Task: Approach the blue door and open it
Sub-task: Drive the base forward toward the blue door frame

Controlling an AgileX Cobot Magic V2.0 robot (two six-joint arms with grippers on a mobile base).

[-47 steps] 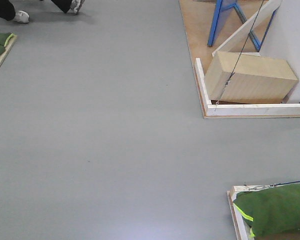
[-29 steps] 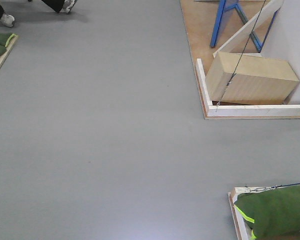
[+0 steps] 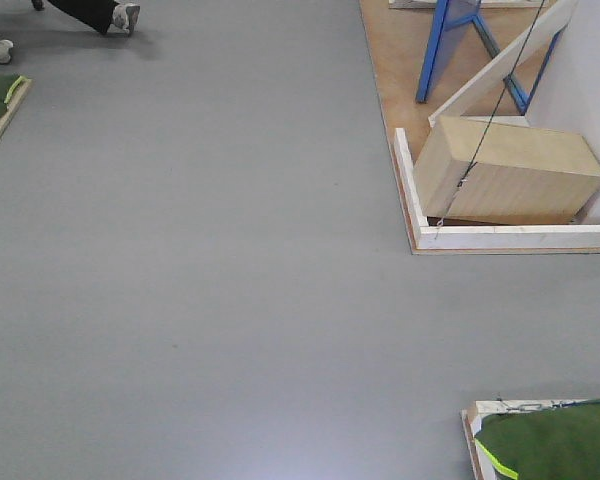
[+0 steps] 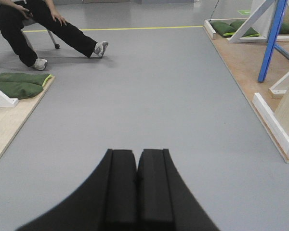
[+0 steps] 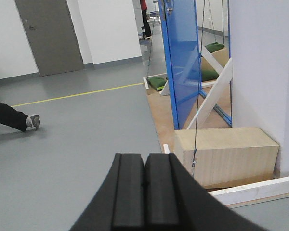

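Plainly the door [image 5: 184, 62] is the tall glossy blue panel in the right wrist view. It stands upright on a wooden platform [image 5: 160, 113] beyond a pale box [image 5: 226, 151], ahead and to the right, well apart from both arms. A white wall [image 5: 262, 67] rises just to the door's right, with a white brace [image 5: 213, 96] leaning at its foot.

I judge the panel stiff and fairly heavy, swinging on hinges rather than lifting. Its shiny face looks too slippery to push well with rubber pads. The place to take hold is the lever handle, but only a small silver bit shows at the picture's top edge, too cropped to be sure of. A thin cord [image 5: 198, 91] runs down in front of the door towards the box and may add resistance or snag.

The left gripper [image 4: 136, 187] has its jaws closed on nothing, and so does the right gripper [image 5: 145, 192].

No brand, label or writing can be read anywhere.
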